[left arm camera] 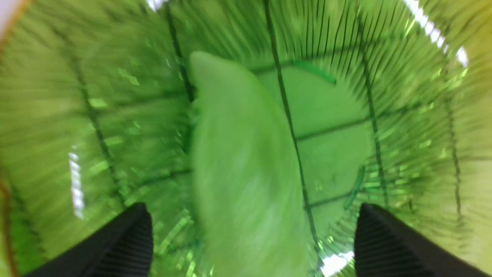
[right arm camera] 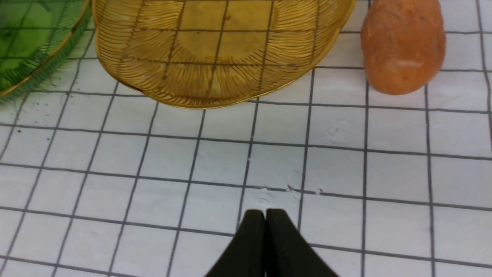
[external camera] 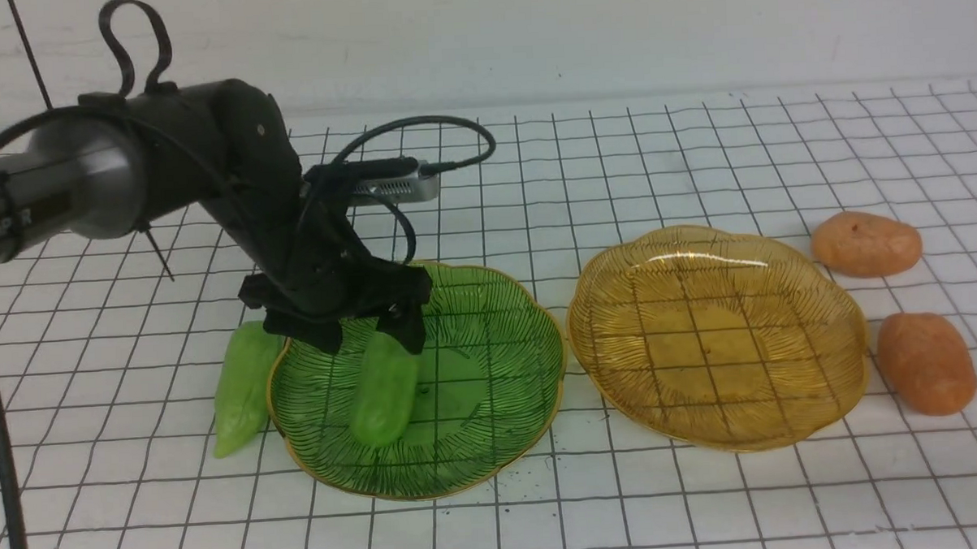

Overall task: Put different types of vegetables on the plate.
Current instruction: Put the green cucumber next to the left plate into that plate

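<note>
A light-green pod (external camera: pixel 383 392) lies in the green glass plate (external camera: pixel 500 372), its upper end between the fingers of my left gripper (external camera: pixel 369 335). In the left wrist view the left gripper (left arm camera: pixel 251 206) stands open, and the pod (left arm camera: pixel 242 161) lies between the two fingertips with a gap on each side. A second green pod (external camera: pixel 240 389) rests on the table against the plate's left rim. Two orange-brown potato-like lumps (external camera: pixel 865 243) (external camera: pixel 926 362) lie to the right of the amber plate (external camera: pixel 785 394). My right gripper (right arm camera: pixel 265 211) is shut with nothing in it, above the gridded table.
The amber plate (right arm camera: pixel 215 50) holds nothing and sits beside the green plate (right arm camera: pixel 34 38). One potato-like lump (right arm camera: pixel 403 46) lies close to the amber plate's rim. White gridded table (external camera: pixel 708 502) extends all around, with a wall behind it.
</note>
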